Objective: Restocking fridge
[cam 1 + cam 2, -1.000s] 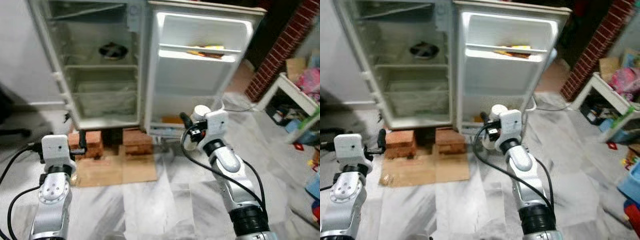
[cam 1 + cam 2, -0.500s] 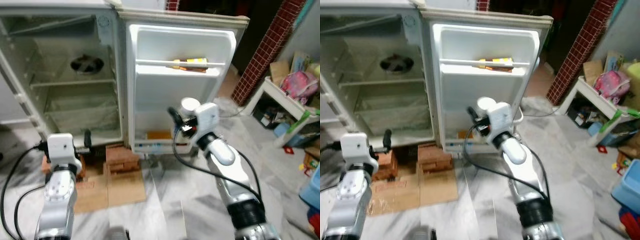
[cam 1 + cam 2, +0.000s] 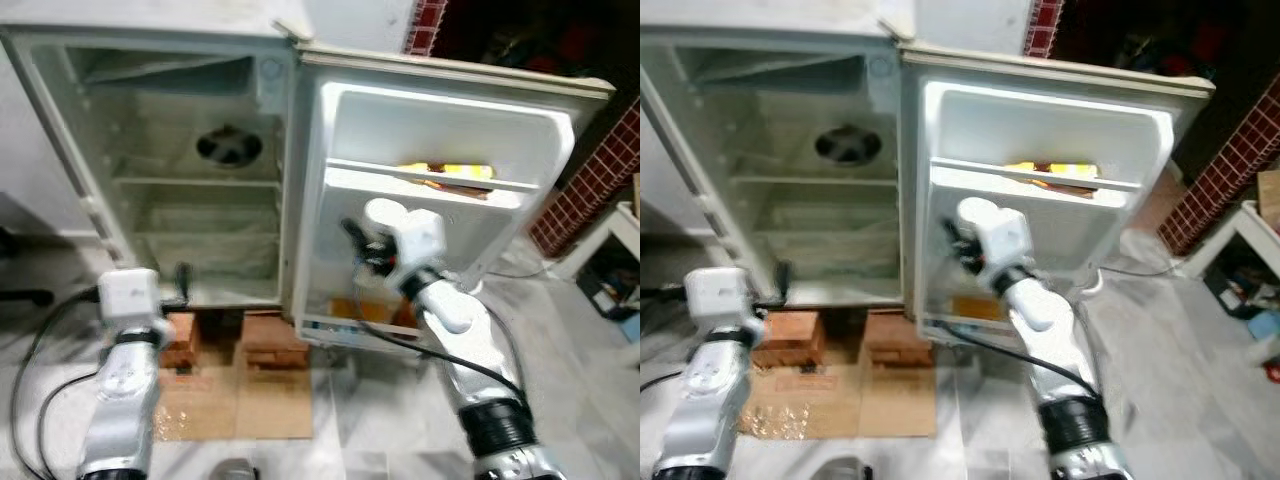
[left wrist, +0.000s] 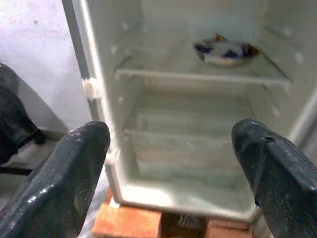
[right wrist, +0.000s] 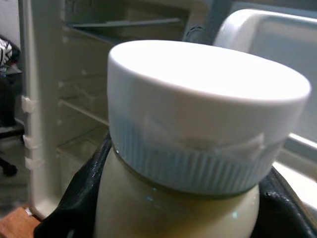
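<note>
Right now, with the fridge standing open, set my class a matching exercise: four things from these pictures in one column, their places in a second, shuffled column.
Things
1. white-capped cream bottle
2. blue-patterned ceramic bowl
3. yellow packet
4. red bricks

Places
A. on the fridge door's upper shelf
B. under the white fridge
C. in the right hand
D. on a shelf inside the fridge

Pairs: 1-C, 2-D, 3-A, 4-B

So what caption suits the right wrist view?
Right gripper holding a pale white-capped plastic bottle before the open white fridge.
</note>
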### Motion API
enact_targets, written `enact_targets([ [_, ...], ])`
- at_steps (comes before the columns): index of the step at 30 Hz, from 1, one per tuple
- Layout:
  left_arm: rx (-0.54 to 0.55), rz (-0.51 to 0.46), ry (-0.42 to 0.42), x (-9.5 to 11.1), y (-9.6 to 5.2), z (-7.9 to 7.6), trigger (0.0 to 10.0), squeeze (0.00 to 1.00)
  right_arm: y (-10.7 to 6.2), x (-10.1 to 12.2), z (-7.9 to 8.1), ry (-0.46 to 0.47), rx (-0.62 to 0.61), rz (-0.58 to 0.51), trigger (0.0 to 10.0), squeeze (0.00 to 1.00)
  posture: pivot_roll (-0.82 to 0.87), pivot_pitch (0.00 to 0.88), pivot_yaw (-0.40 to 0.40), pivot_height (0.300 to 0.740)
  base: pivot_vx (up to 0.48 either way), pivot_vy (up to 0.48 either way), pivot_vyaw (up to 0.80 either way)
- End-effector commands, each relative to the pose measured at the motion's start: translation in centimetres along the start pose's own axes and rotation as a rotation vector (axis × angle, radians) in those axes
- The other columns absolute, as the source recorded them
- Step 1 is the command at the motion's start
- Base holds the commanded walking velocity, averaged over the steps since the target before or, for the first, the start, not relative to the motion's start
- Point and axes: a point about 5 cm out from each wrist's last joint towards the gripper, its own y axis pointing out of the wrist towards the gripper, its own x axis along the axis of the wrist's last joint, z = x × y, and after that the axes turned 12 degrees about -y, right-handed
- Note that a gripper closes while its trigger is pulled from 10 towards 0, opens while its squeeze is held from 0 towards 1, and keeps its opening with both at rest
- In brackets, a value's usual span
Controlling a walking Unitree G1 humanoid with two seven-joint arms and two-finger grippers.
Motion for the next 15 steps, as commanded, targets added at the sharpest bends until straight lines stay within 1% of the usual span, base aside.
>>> enact_targets([
  [1,-0.024,0.027,-0.011,-0.5,-0.2,-0.8,10.0,0.00,-0.3,0.4,-1.5,-0.022,-0.045,-0.024,10.0,0.00,0.05,0.000,-0.068,0.716,0.000,0.000,0.00],
  [4,-0.033,0.029,-0.012,-0.5,-0.2,-1.0,10.0,0.00,0.0,1.0,-1.7,-0.035,-0.047,-0.050,10.0,0.00,0.06,0.000,-0.072,0.716,0.000,0.000,0.00],
  [8,-0.069,0.013,-0.013,-0.3,-0.3,-1.3,10.0,0.00,1.2,2.4,-2.4,-0.053,-0.069,-0.105,10.0,0.00,0.06,0.000,-0.072,0.716,0.000,0.000,0.00],
  [12,-0.075,0.011,-0.015,-0.2,-0.3,-1.4,10.0,0.00,3.2,4.5,-3.5,-0.076,-0.106,-0.185,10.0,0.00,0.07,0.000,-0.073,0.716,0.000,0.000,0.00],
  [15,-0.077,0.012,-0.013,-0.2,-0.3,-1.5,10.0,0.00,5.1,6.8,-4.3,-0.087,-0.131,-0.260,10.0,0.00,0.07,0.000,-0.075,0.716,0.000,0.000,0.00],
])
